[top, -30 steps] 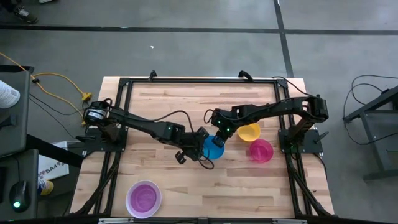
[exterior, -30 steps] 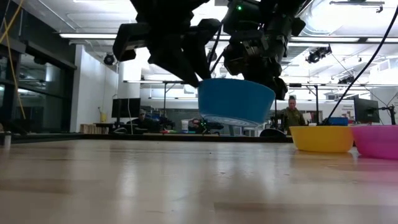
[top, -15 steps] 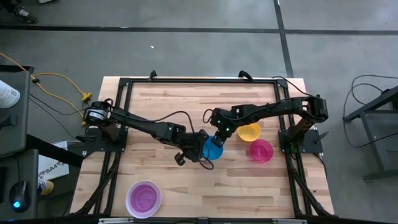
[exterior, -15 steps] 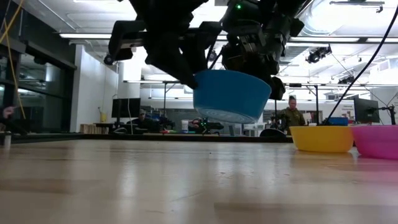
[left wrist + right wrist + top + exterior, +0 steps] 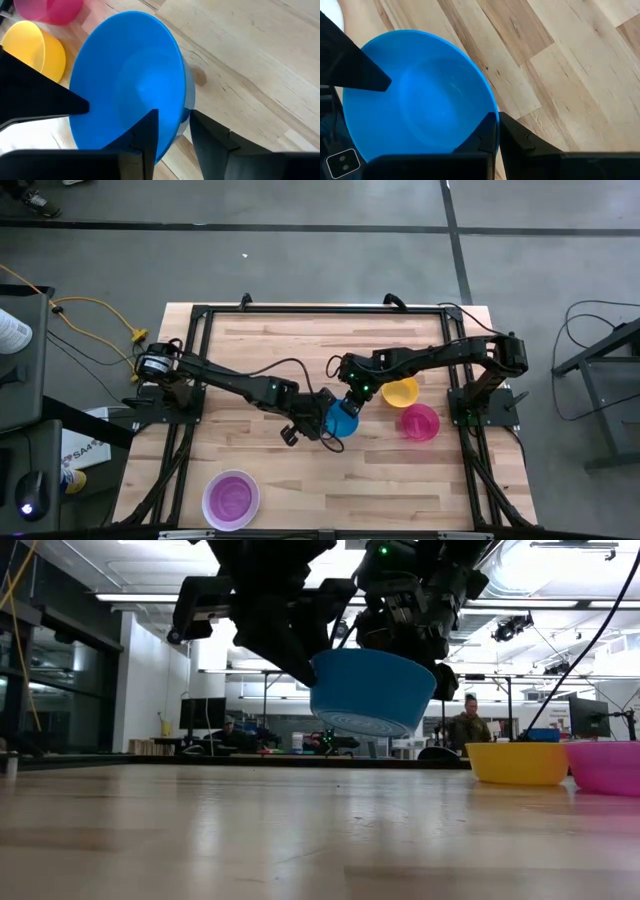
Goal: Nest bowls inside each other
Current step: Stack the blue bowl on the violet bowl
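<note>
blue bowl (image 5: 372, 690) is tilted, clear of the counter (image 5: 260, 360), near its centre. right pincer (image 5: 496, 127) is clamped on its rim. left pincer (image 5: 172, 127) straddles the opposite rim, fingers slightly apart.

Right end effector (image 5: 496, 131) pinches the blue bowl (image 5: 420, 95) rim, apparently above the table (image 5: 560, 60).
</note>
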{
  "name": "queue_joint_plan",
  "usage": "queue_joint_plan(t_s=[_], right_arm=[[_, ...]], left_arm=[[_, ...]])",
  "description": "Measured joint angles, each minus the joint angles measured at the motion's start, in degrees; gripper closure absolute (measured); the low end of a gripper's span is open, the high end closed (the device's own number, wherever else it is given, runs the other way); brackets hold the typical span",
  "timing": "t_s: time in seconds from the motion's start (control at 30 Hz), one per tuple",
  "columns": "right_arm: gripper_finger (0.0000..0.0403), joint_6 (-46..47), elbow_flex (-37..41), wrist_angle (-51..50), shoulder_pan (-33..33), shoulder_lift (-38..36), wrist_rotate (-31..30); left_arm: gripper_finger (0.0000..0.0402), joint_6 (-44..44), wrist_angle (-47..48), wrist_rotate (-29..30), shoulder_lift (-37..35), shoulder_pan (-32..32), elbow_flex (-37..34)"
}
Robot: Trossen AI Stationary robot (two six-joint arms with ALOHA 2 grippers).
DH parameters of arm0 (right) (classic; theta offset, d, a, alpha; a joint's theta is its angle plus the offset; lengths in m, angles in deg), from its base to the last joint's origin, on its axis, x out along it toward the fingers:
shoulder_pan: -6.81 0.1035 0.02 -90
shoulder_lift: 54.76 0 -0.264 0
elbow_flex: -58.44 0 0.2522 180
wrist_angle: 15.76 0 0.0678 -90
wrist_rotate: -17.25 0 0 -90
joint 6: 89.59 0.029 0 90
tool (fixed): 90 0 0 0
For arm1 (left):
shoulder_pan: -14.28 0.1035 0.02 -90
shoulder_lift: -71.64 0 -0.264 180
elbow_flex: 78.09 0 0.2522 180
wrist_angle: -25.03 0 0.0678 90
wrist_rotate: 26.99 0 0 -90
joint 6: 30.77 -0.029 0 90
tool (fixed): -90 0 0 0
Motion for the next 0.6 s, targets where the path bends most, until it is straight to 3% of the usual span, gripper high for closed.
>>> queue_joint_plan(t_s=[0.33, 0.6], right_arm=[[0.0399, -0.04, -0.05, 0.43, -0.05, 0.0, -0.04], [0.0399, -0.09, -0.09, 2.03, -0.06, -0.09, -0.01]], left_arm=[[0.0381, 0.09, 0.05, -0.53, 0.02, -0.04, 0.0], [0.0398, 0.25, 0.21, -0.68, 0.12, -0.07, -0.02]])
